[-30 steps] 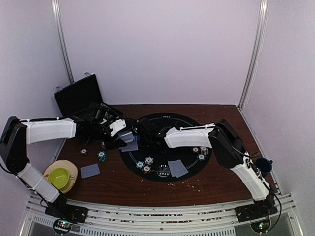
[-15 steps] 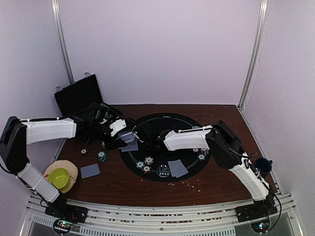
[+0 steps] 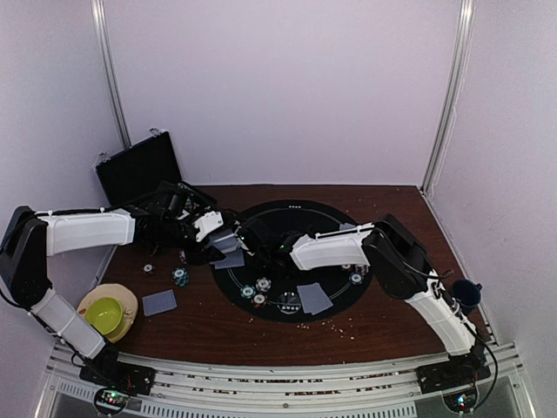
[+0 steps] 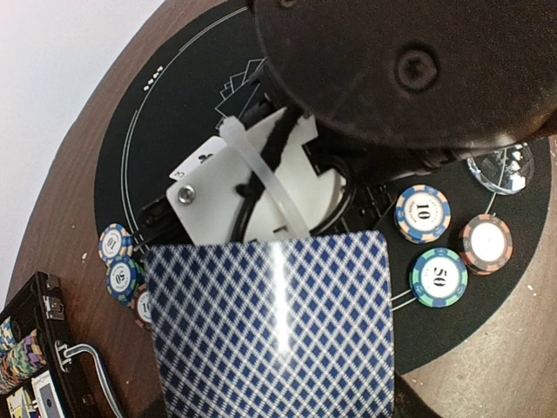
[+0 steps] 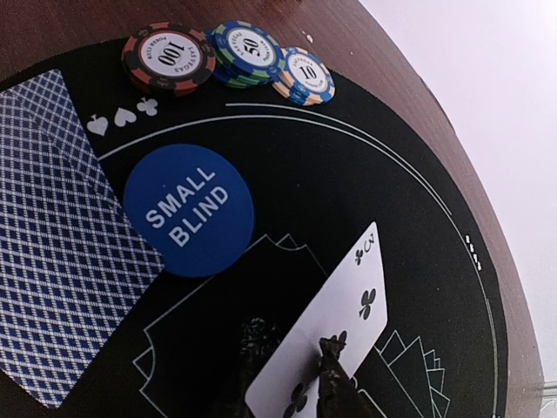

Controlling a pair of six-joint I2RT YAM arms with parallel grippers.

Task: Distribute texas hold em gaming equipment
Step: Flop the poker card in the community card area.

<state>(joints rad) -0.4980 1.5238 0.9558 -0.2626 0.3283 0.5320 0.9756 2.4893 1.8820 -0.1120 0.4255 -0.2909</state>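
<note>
My left gripper [image 3: 224, 242] is shut on a deck of blue-diamond-backed playing cards [image 4: 270, 322] at the left rim of the black round mat [image 3: 296, 213]. Its fingers are hidden behind the deck in the left wrist view. My right gripper [image 5: 291, 347] hovers low over the mat just right of the deck, its fingers standing apart. A face-up three of clubs [image 5: 344, 305] lies under one fingertip [image 5: 329, 361]. A blue SMALL BLIND disc [image 5: 188, 209] sits beside it. Stacked 100, 50 and 10 poker chips [image 5: 247, 52] stand at the mat's rim.
The black case [image 3: 139, 170] stands open at the back left. A dark mug [image 3: 467, 294] is at the far right, a green bowl [image 3: 104, 313] near left. Face-down cards [image 3: 313, 298] lie on the mat, another card [image 3: 159, 302] and chips [image 3: 180, 277] on the wood.
My right gripper's jaws have parted, letting go of the three of clubs, and the arm has shifted slightly left. The left arm and its deck have stayed still.
</note>
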